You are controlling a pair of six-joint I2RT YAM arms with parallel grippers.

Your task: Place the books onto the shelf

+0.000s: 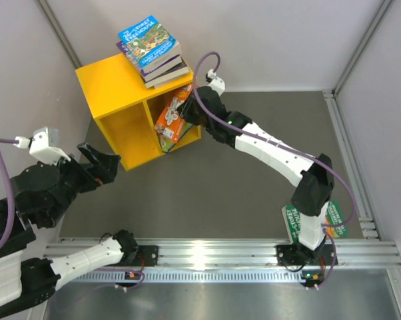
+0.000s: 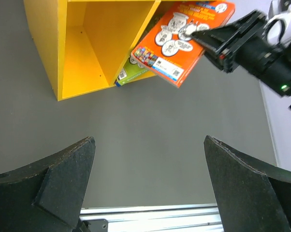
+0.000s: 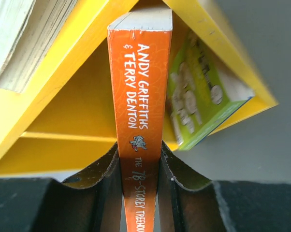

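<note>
The yellow shelf (image 1: 117, 90) lies at the back left with its two compartments facing the arms. My right gripper (image 1: 189, 112) is shut on an orange book (image 1: 173, 113) (image 3: 140, 96), held at the mouth of the right compartment, partly outside it. A lime-green book (image 3: 196, 104) (image 2: 131, 72) leans inside that compartment, beside the orange one (image 2: 184, 36). Several more books (image 1: 152, 50) are stacked on the shelf's top. My left gripper (image 2: 150, 159) stands open over bare table, short of the shelf (image 2: 87, 48), with nothing between its fingers.
Another book (image 1: 314, 223) lies flat on the table by the right arm's base. A metal rail (image 1: 220, 250) runs along the near edge. Grey walls enclose the table on the left, back and right.
</note>
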